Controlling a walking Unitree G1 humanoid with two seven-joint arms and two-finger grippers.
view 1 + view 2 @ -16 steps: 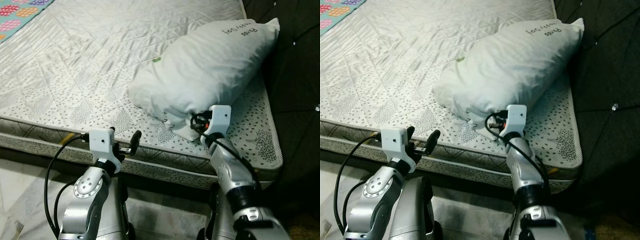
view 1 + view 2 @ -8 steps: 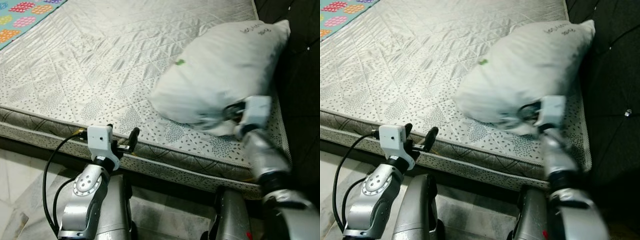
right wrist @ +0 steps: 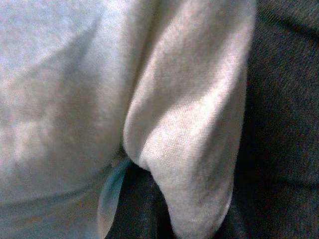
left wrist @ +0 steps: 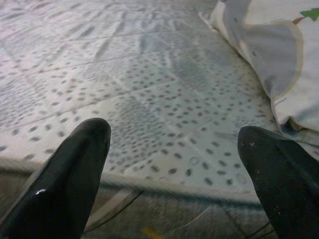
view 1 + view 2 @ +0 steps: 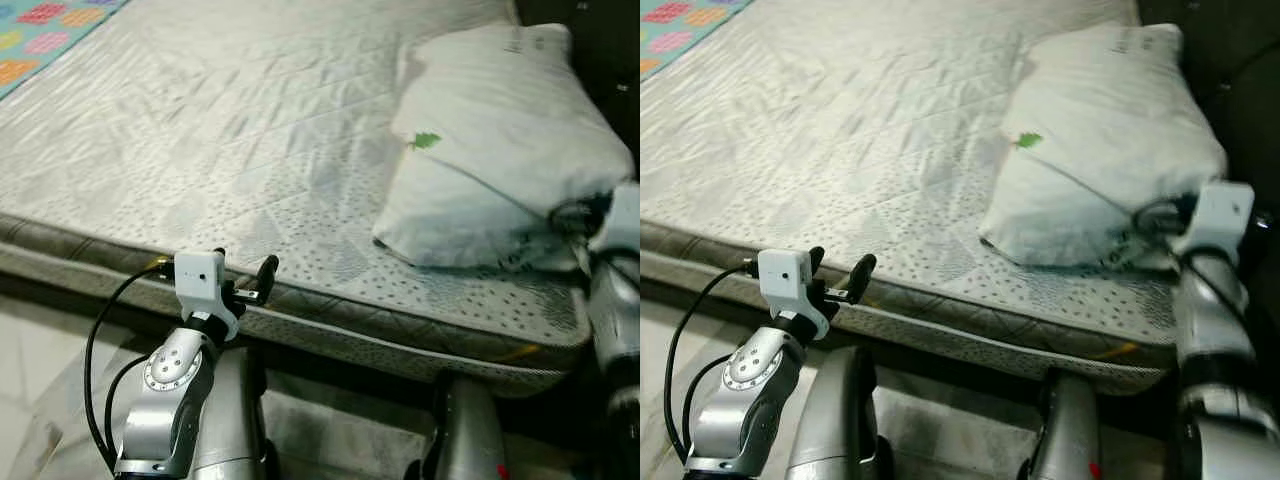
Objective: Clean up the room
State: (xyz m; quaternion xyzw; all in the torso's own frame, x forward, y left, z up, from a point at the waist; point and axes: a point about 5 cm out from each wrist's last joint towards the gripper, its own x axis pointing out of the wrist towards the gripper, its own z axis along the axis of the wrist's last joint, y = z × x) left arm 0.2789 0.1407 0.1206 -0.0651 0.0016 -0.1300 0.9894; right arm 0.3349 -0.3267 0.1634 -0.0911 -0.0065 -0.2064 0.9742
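Observation:
A white pillow (image 5: 500, 150) with a small green leaf mark lies at the right end of the quilted mattress (image 5: 200, 130), close to the dark headboard (image 5: 1250, 80). My right gripper (image 5: 1155, 235) is at the pillow's near corner, shut on the bunched fabric; the right wrist view is pressed up against that fabric (image 3: 99, 99). My left gripper (image 5: 245, 280) hovers open just in front of the mattress's near edge, with nothing between its fingers (image 4: 65, 179).
A colourful patterned blanket (image 5: 40, 30) lies at the bed's far left corner. The mattress's front edge (image 5: 940, 320) runs across in front of me, with pale tiled floor (image 5: 30, 350) below it. The dark headboard closes off the right side.
The right gripper has swung right, dragging the pillow from a diagonal position to lie along the headboard end. The camera has shifted as well. The left gripper has stayed put.

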